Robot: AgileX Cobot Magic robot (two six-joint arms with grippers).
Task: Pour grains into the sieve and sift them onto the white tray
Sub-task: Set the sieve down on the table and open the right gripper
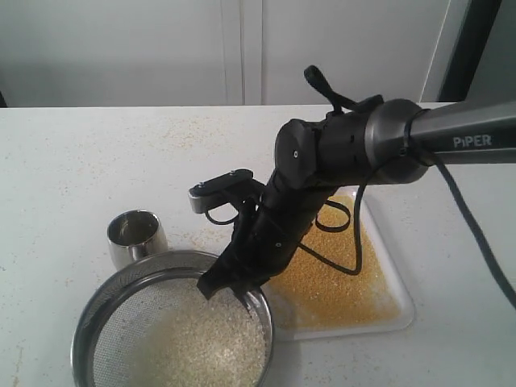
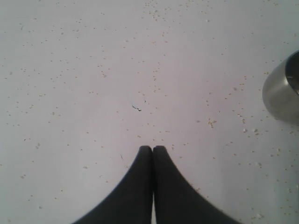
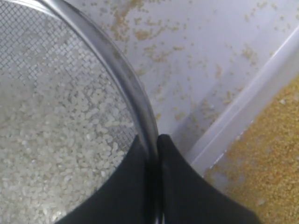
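the right claw [image 3: 156, 140] pinched the rim of the sieve [image 1: 129, 266] — one finger inside, one outside. the sieve was down by the counter [image 1: 64, 161], just beside the white tray [image 1: 401, 310], to its left in the outside view. pale grains [image 1: 201, 339] lay in the mesh, and yellow meal [image 1: 339, 278] covered the tray. the left claw [image 2: 153, 148] was pressed together, holding nothing, well away from the steel cup [image 1: 137, 234] — so the right arm was nearer.
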